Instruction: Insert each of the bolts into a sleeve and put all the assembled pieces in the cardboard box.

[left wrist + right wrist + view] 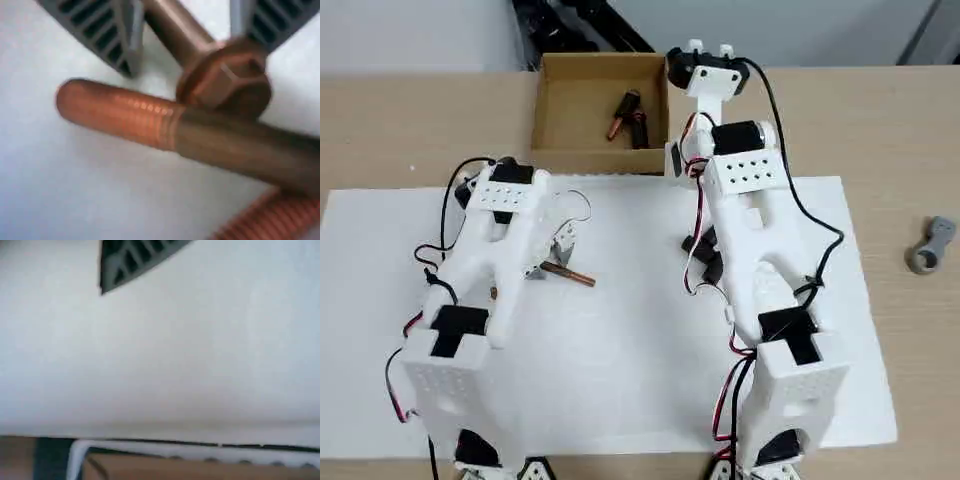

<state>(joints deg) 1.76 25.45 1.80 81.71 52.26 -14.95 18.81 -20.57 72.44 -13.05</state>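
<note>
**Left gripper astride a bolt, grip not yet closed**

The bolt [225, 87] you are after lies on the sheet [640, 360] in front of the left arm. Its hex head faces the wrist camera and its shank runs up between the jaws. The head sits against a second piece [150, 117] lying crosswise. That piece has bare thread at one end and is smooth and darker along the rest, so it is another bolt. A threaded end [265, 222] of a third part shows just beside it.

Your left gripper [187, 50] is down over the bolt with the jaws partly apart. One jaw is close to the shank and there is a gap on the other side, so nothing looks clamped.

I judge this to be the grasp step, ahead of insertion. Next, close on the shank alone and lift straight up. The crossing piece touches the head and will likely roll or drag if you pull sideways.

The box [550, 100] at the sheet's far edge holds pieces [630, 118] already. Your right gripper [678, 162] sits by the box's near corner, and you cannot tell whether it is open or closed. It will probably have to steady a sleeve for mating.
</note>
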